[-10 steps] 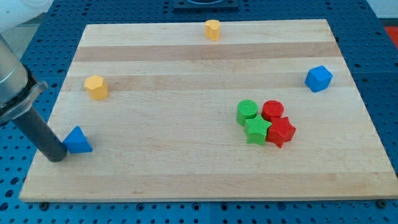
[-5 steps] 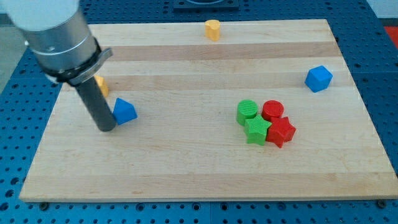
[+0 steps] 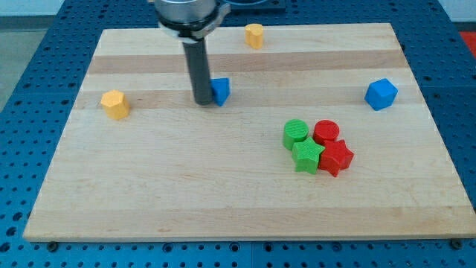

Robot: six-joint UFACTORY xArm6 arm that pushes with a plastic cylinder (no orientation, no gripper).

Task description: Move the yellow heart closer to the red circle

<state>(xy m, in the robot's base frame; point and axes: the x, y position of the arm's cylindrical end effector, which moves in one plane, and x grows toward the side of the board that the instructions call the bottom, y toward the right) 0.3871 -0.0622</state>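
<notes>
The yellow heart [image 3: 254,35] sits near the board's top edge, right of centre. The red circle [image 3: 326,132] lies at the right of the middle, in a tight cluster with a red star [image 3: 336,157], a green circle [image 3: 296,133] and a green star [image 3: 306,155]. My tip [image 3: 202,101] rests on the board, touching the left side of a blue triangle [image 3: 220,90]. It is below and left of the yellow heart and far left of the red circle.
A yellow pentagon-like block [image 3: 115,104] lies at the view's left. A blue cube [image 3: 381,94] sits near the right edge. The wooden board [image 3: 238,208] lies on a blue perforated table.
My tip has swept from the board's lower left up and to the right, pushing the blue triangle with it to just left of the board's upper middle. The other blocks have not moved.
</notes>
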